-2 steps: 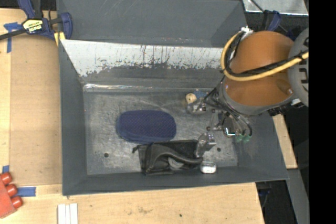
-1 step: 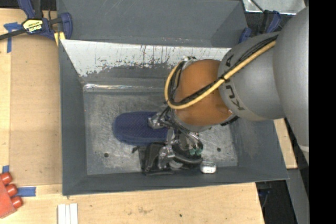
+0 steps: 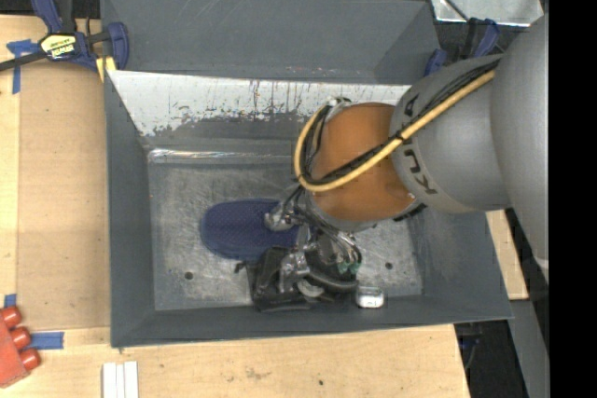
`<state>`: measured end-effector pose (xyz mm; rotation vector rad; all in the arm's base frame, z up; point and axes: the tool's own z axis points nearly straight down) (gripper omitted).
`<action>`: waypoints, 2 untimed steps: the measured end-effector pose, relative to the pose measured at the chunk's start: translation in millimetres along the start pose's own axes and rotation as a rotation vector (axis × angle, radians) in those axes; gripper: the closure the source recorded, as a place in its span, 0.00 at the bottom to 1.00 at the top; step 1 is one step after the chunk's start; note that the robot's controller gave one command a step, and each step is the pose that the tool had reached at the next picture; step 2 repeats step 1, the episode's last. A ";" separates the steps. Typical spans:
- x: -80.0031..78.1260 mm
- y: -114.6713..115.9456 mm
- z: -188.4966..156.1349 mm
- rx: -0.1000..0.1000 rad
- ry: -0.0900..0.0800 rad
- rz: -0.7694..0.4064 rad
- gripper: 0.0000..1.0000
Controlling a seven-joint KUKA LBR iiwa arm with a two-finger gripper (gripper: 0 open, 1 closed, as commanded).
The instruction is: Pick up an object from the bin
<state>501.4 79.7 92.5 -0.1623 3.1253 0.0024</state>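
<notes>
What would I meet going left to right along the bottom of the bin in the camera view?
Dark blue oval pad → black lumpy thing → small white piece.

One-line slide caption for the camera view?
The gripper low over a black object by the bin's near wall, a dark blue object beside it.

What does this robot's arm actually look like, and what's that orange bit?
The arm is thick, rounded and silver-grey, with dark lettering near the wrist. The wrist wears a smooth orange cover, with yellow and black cables looped over it. The gripper is a small cluster of shiny metal and black parts.
</notes>
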 end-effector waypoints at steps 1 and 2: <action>1.2 -3.8 -109.1 0.001 0.007 0.060 1.00; 1.2 -3.8 -109.1 0.001 0.007 0.060 1.00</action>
